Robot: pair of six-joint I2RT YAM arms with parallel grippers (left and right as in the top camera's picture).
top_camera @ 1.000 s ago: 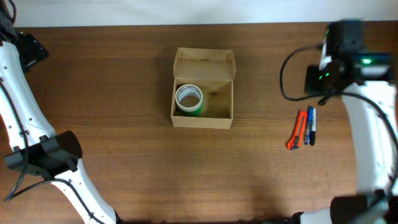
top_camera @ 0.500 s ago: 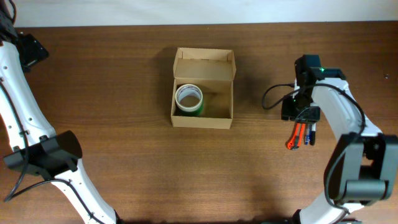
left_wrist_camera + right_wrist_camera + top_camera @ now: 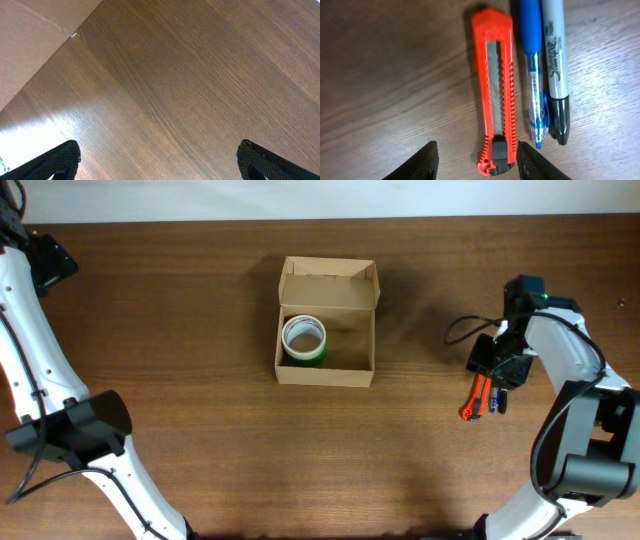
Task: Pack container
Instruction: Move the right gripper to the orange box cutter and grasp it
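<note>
Orange utility knife (image 3: 493,90) lies on the desk (image 3: 390,75), its end between the right fingers (image 3: 427,161), which are half open and empty (left fingers (image 3: 55,160) spread wide, also empty).

With left arm (image 3: 25,330), reaches from the near left corner along the tabletop's left edge, wrist at the far corner; holds jaws spread wide, high over the tabletop. With right arm (image 3: 560,345), rises from the near right corner, bends at the elbow, points the wrist downward; keeps jaws parted, close above the tabletop.
</note>
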